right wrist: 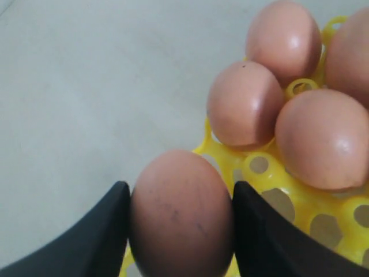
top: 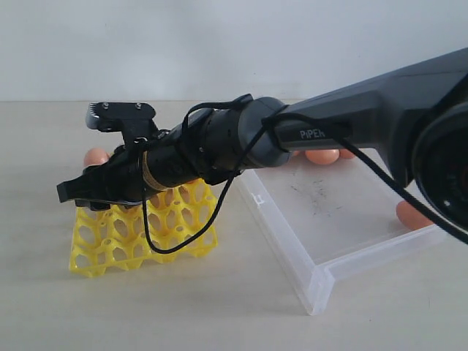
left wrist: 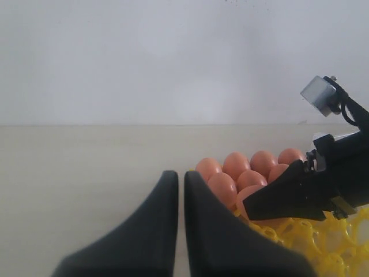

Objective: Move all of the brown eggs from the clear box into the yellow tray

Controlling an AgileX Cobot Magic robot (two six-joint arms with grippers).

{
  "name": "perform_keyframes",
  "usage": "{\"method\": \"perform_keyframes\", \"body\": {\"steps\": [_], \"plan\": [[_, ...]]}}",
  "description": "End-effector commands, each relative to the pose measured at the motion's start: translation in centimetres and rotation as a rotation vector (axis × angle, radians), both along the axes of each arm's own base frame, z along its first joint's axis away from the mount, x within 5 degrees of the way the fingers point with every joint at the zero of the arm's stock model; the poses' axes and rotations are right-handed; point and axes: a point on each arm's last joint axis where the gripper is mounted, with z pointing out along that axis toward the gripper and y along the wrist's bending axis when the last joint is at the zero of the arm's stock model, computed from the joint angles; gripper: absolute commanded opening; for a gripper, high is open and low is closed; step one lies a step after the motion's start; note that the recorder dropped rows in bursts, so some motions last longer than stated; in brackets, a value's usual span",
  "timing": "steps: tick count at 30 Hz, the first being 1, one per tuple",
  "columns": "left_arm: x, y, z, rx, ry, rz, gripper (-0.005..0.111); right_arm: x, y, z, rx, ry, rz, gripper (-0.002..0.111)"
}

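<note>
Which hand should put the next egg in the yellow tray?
The right hand: it holds an egg right over the yellow tray. The left hand is shut and empty, off to one side.

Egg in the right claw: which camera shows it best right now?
The right wrist view: the egg sits close-up between the right claw's fingers, touching both. The exterior view hides it behind the claw and arm. The left wrist view shows only an orange sliver behind that claw, possibly it.

Dark grey arm [top: 365, 110]; looped black cable [top: 145, 219]
</note>
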Motion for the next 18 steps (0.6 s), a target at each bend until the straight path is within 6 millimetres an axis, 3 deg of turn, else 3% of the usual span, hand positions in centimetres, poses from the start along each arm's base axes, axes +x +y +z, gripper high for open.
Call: {"method": "perform_keyframes", "body": {"steps": [1,10,18], "plan": [[0.0,0.0,0.0,0.000,-0.006,-0.002,0.004,0.1,-0.1,0.4,0.003,-0.014,-0.007,0.000],[0.0,0.0,0.0,0.000,-0.006,-0.002,0.004,0.3,0.5,-2.0,-0.001,0.046,-0.007,0.000],[0.0,0.0,0.0,0.000,-0.006,-0.002,0.004,0.2,0.7,-2.3,0.002,0.060,0.013,0.000]]}}
